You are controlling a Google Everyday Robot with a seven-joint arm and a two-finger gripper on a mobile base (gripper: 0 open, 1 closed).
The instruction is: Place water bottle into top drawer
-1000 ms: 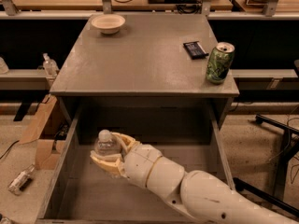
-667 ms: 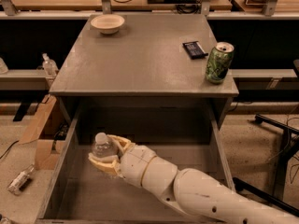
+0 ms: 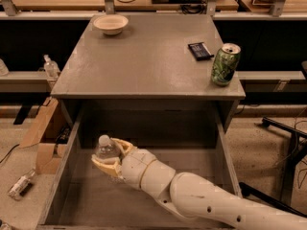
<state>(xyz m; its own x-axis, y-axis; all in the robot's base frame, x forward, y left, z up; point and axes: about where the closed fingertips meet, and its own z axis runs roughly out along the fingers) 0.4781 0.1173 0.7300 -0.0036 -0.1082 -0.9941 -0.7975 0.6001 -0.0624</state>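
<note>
The water bottle (image 3: 105,149), clear plastic with a white cap, stands upright between the fingers of my gripper (image 3: 111,156), which is shut on it. The white arm reaches in from the lower right. Bottle and gripper are inside the open top drawer (image 3: 67,171), a wide grey box pulled out under the grey cabinet top, toward its left middle. The bottle's lower part and label are hidden by the fingers, so I cannot tell whether it touches the drawer bottom.
On the cabinet top (image 3: 144,61) stand a pale bowl (image 3: 111,24) at the back left, a dark flat packet (image 3: 199,51) and a green can (image 3: 226,64) at the right edge. A cardboard box (image 3: 41,138) and a small bottle (image 3: 19,186) lie on the floor at left.
The gripper with the bottle has shifted slightly left and down within the drawer.
</note>
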